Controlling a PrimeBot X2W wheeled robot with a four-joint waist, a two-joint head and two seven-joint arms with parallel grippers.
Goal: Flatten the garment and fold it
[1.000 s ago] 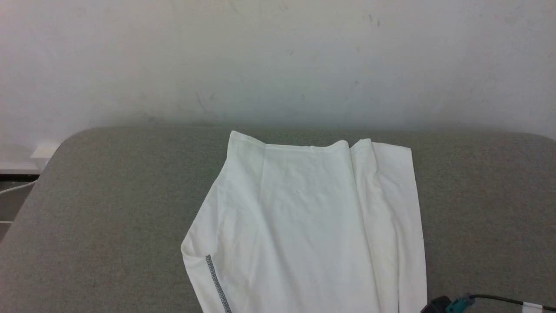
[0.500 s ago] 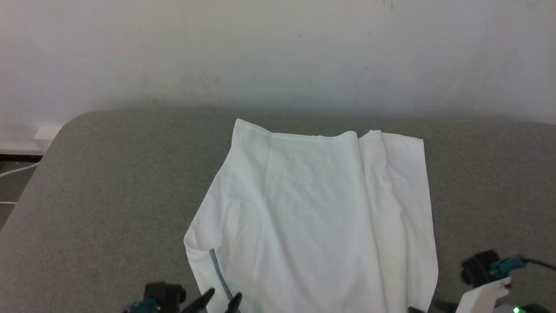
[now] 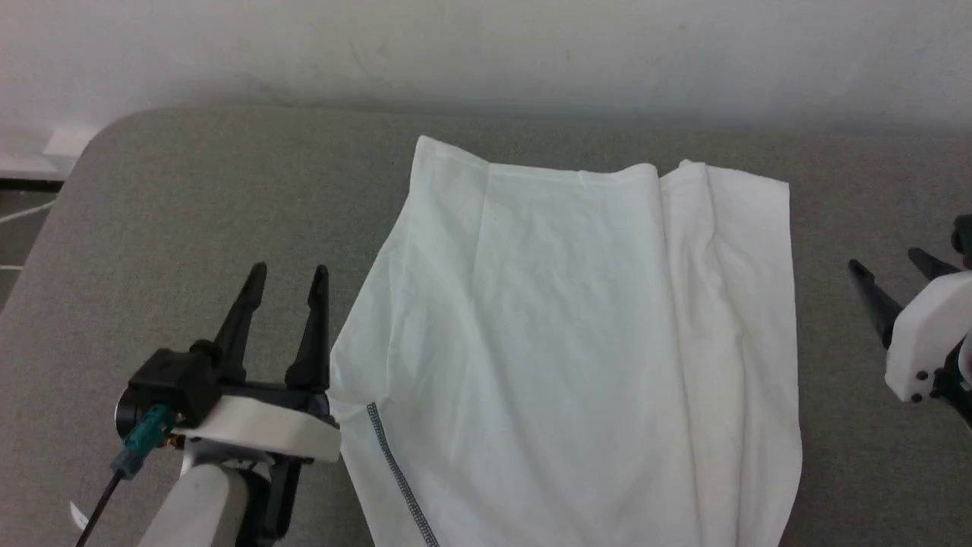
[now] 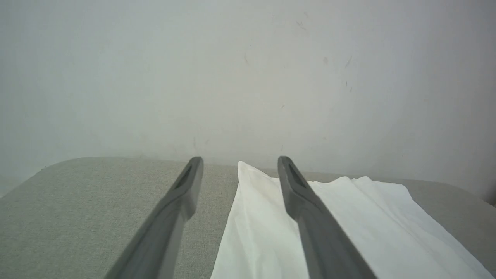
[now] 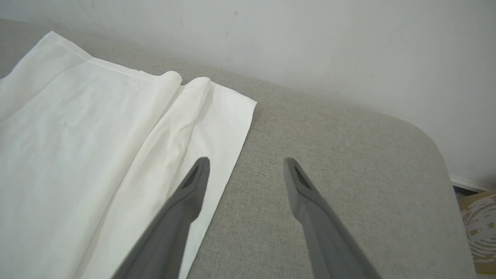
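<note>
surface: grey cloth-covered counter (image 3: 190,190), rounded far corners, against scuffed white wall (image 3: 486,45) | garment (image 3: 577,327): mid-counter, mostly flat, lengthwise creases at right, far hem near counter's back edge | room: bare counter both sides | left jaws: spread, empty, just beside garment's left edge | right jaws: spread, empty, apart from its right edge

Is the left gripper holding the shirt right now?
No, in the head view the left gripper stands open beside the garment, with the grey surface showing between its fingers.
</note>
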